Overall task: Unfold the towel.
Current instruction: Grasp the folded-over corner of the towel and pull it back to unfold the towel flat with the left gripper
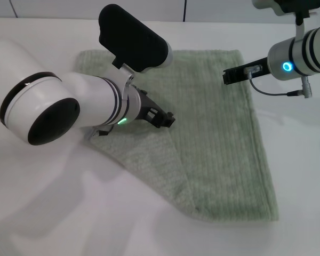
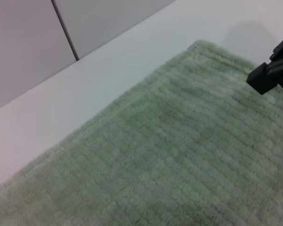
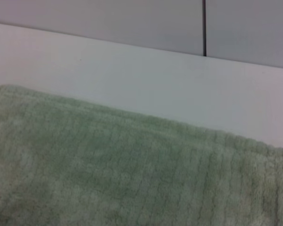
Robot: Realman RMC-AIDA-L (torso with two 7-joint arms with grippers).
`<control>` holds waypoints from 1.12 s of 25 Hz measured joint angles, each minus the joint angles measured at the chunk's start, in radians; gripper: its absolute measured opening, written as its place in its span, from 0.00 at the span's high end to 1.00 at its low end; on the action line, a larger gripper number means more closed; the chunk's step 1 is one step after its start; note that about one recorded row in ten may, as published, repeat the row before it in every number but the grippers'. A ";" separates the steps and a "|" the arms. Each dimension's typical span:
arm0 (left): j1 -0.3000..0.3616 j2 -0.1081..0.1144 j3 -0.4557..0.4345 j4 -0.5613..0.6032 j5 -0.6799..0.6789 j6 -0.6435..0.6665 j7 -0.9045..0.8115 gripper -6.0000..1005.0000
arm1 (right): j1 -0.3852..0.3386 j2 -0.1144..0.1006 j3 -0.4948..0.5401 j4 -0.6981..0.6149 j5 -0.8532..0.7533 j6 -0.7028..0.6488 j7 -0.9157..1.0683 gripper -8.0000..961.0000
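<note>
The pale sage-green towel lies on the white table. Its near-left part is folded over diagonally into a triangular flap whose corner points toward the towel's middle. My left gripper is over the towel right at that flap corner; I cannot see whether it touches the cloth. My right gripper hovers over the towel near its far right corner and also shows in the left wrist view. The towel's ribbed surface fills much of the left wrist view and the right wrist view.
The white table runs all around the towel. A grey panelled wall stands behind the table's far edge. My bulky left arm hides the towel's left edge.
</note>
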 joint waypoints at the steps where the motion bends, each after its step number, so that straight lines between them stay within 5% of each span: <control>1: 0.000 0.000 0.000 0.000 0.000 0.000 0.000 0.21 | 0.000 0.000 0.000 0.000 0.000 0.000 0.000 0.99; 28: -0.088 -0.002 0.002 0.145 -0.026 0.011 -0.054 0.21 | 0.011 0.000 -0.008 -0.017 -0.014 -0.005 0.000 0.99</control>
